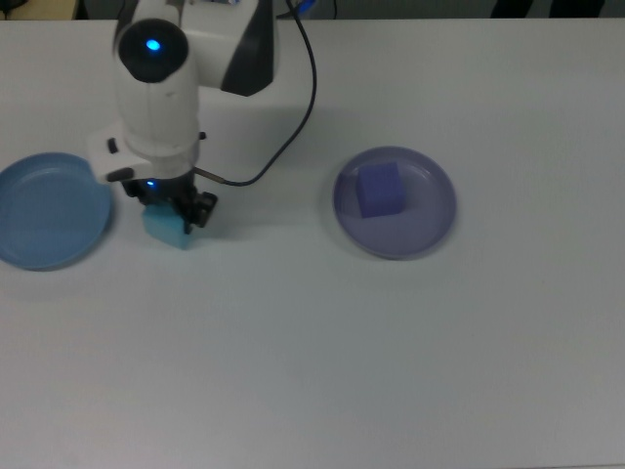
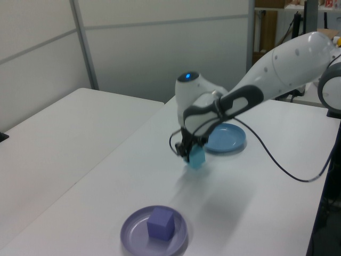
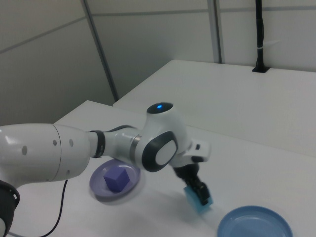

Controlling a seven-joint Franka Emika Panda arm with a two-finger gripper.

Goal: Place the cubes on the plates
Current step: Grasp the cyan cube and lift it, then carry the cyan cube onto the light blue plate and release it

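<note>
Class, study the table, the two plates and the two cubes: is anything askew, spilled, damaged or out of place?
Nothing is spilled or damaged. The cyan cube is tilted in the claw, beside the blue plate rather than on it. The purple cube sits squarely on the purple plate.

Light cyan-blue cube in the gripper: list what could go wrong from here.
1. The light cyan-blue cube hangs tilted in the gripper, above the white table and short of the sky-blue round plate; a loose hold could drop it early.
2. Released tilted, it may tumble over the plate's shallow rim.
3. The black cable trails beside the arm and might snag.
</note>
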